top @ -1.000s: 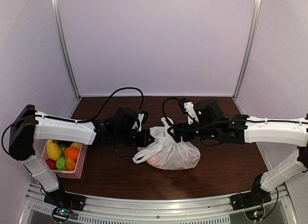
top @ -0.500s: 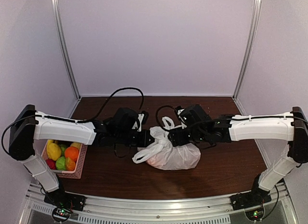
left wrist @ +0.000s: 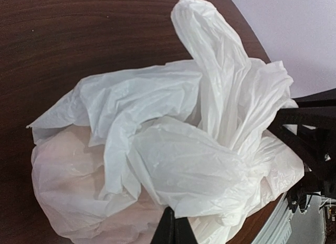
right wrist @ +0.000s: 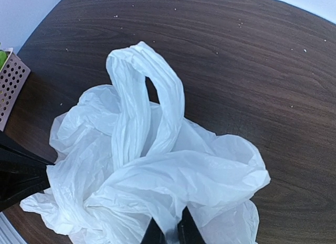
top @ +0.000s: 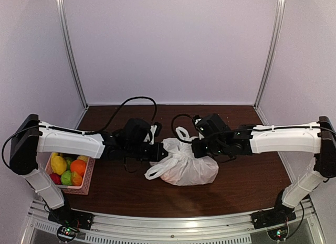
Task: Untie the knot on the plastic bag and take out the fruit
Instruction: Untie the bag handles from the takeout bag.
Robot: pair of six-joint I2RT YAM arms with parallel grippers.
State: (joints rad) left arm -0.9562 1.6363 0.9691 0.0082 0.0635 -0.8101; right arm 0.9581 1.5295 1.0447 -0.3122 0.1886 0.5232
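The white plastic bag (top: 185, 166) lies bunched in the middle of the dark table. One handle loop (right wrist: 143, 92) stands up from the twisted knot (right wrist: 134, 152), and another loop (top: 153, 170) trails to the front left. My left gripper (left wrist: 175, 226) is shut on a fold at the bag's left side (top: 163, 153). My right gripper (right wrist: 169, 231) is shut on a fold at the bag's right top (top: 195, 148), with a strip of film between its fingers. The fruit inside is hidden; only a pinkish tint (left wrist: 68, 186) shows through.
A pink perforated basket (top: 90, 177) with several coloured fruits stands at the front left, beside the left arm. Black cables arch over the table behind both wrists. Metal frame rails run along the near edge and up the back corners.
My right arm has lowered onto the bag, and its jaws have closed from wide open onto a fold. The left gripper has kept its grip and place.
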